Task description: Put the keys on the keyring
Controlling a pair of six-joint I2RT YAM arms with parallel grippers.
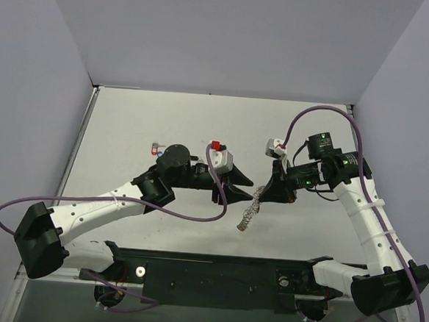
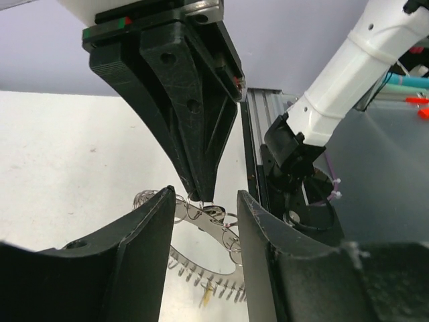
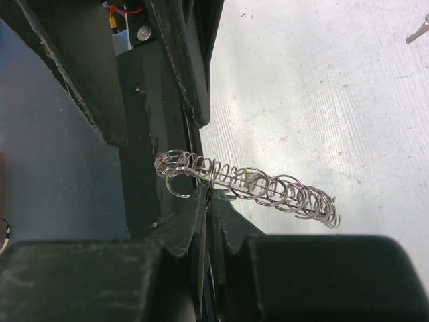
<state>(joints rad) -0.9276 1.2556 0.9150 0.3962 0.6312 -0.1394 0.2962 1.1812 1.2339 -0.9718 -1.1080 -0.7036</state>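
Silver wire first: the large thin keyring fringed with small silver rings [image 3: 248,182] is hanging in the air between the two arms, not lying on the bench. The right gripper [image 3: 206,198] is clenching it at one edge, jaws fully together on the wire. From above I am seeing the loop nearly edge-on, its long axis slanting from the right gripper's tips down toward the near edge.

The left gripper [image 1: 243,187] is facing the right one tip to tip, released and holding nothing. In its wrist view its jaws are standing apart, straddling the fringe just below the right gripper's tips.

The small silver keys with coloured plastic tags [image 1: 155,149] are lying on the pale grey bench [image 1: 144,119], behind the left arm's wrist and well apart from the keyring. I am judging the left arm the nearer one for fetching them.
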